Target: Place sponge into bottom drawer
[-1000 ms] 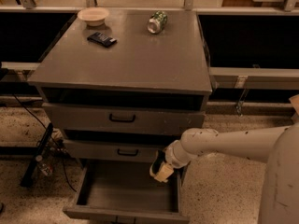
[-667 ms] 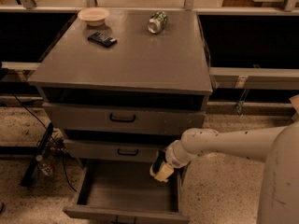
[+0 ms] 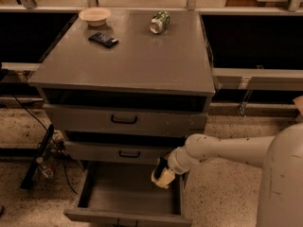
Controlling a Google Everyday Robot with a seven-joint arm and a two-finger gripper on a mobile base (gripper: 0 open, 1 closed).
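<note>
The sponge (image 3: 164, 178), pale yellow with a dark layer, is at the tip of my arm. My gripper (image 3: 162, 172) is shut on it and holds it over the right rear part of the open bottom drawer (image 3: 120, 195). That drawer is pulled out, and its grey inside holds nothing I can see. The sponge hangs above the drawer floor, close to the right wall and just under the middle drawer's front. My white arm reaches in from the right.
Two upper drawers with black handles (image 3: 124, 120) (image 3: 129, 154) are slightly open. On the cabinet top lie a flat black packet (image 3: 103, 39), a green-patterned can (image 3: 160, 22) and a pale bowl (image 3: 94, 16). Cables and a black stand (image 3: 40, 155) lie on the floor at left.
</note>
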